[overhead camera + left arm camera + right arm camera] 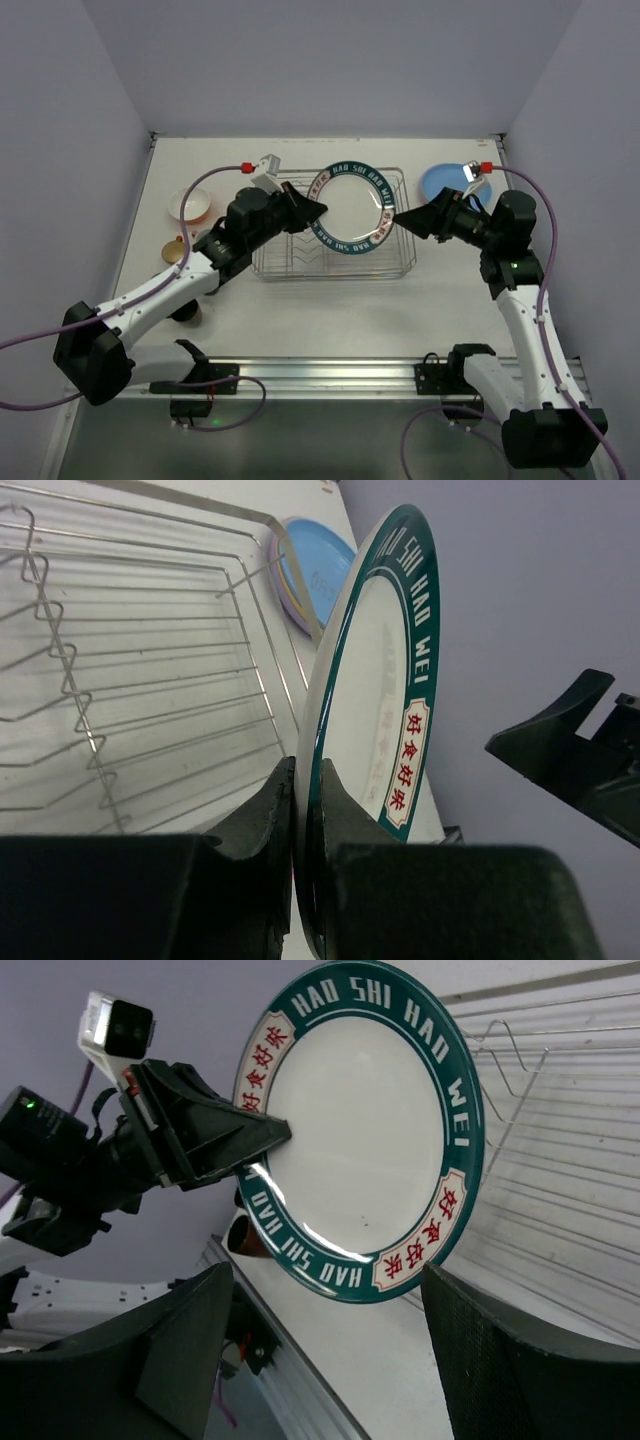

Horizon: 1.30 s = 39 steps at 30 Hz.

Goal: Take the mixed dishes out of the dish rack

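The left gripper (305, 780) is clamped on the rim of the patterned plate (380, 680), holding it in the air above the dish rack (290, 258). The right gripper (405, 217), jaws apart, hovers just beside the opposite rim. With only this thin one-sided pinch, a bump from the right fingers could make the plate pivot or slip onto the wires. The plate's face tilts upward, and its gripped diameter runs left to right across the rack.

White table (330, 320); alu rail (330, 372) at near edge; 3 pale walls (330, 60).
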Tool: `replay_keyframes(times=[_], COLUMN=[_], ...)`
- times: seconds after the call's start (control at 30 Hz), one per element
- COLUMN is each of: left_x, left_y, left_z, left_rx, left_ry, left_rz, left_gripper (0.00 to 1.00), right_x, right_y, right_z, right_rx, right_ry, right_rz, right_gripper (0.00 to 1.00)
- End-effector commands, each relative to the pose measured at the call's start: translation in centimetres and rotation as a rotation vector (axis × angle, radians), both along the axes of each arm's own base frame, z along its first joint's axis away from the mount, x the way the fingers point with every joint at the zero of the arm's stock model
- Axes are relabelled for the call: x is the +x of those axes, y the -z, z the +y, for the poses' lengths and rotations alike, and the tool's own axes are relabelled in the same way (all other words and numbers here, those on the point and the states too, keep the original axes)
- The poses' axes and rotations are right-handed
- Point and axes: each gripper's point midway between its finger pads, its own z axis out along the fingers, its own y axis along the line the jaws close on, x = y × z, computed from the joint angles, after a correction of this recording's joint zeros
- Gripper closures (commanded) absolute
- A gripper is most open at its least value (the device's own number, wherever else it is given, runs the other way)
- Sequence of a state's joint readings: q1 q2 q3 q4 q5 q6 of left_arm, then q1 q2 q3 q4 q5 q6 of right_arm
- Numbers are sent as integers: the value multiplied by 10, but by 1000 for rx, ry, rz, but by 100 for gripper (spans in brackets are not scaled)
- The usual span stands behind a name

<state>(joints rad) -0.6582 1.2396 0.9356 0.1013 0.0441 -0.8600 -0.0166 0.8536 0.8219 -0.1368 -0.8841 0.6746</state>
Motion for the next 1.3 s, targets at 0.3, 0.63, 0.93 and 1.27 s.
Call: replay_keyframes(times=[0.3, 0.63, 0.93, 1.27], left_x=[-26, -38, -42, -23], left_y=[-51, -36, -13, -23], left_z=[-10, -28, -35, 4], left_rx=[-352, -412, -400, -238], left_ry=[-24, 87, 131, -75], left_rz=[6, 49, 79, -15], left_gripper=[100, 100, 100, 0], right_x=[38, 29, 26, 37], right_y=[3, 22, 24, 2], right_z=[-22, 7, 18, -20], right_rx=[-216, -81, 35, 198], right_ry=[196, 18, -34, 341], right_rz=[8, 99, 122, 134], right_gripper=[34, 54, 100, 100])
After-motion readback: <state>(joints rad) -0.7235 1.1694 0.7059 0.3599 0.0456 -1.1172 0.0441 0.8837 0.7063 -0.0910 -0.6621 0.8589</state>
